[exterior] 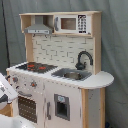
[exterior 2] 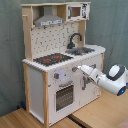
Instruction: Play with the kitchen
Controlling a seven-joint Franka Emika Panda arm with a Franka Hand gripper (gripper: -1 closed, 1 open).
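Progress looks early: nothing on the tall toy kitchen of white panels and pale wood (exterior 2: 60, 65) appears opened, moved or displaced. In both exterior views it stands upright in front of a grey curtain backdrop (exterior: 112, 50), and in the second exterior view it rests on a pale wooden table top (exterior 2: 30, 120).

The white oven door with its dark window (exterior 2: 64, 96) sits closed, and so does the small white microwave with a light tan window (exterior: 70, 23) up at about one o'clock of the unit in the first exterior view. The black hob with red rings (exterior: 35, 66) and the grey metal sink (exterior: 72, 74) carry nothing, and the curved black tap (exterior: 84, 59) stands behind the sink.

In the second exterior view the white robot arm reaches in from about four o'clock, and its gripper (exterior 2: 81, 69) is right at the front panel, by the row of small knobs (exterior 2: 64, 76) under the counter edge, seemingly touching or just short of one. The fingers are spread.

My judgement is that a knob is being worked or approached. Doors, tap and microwave remain untouched, so most of the play is left.
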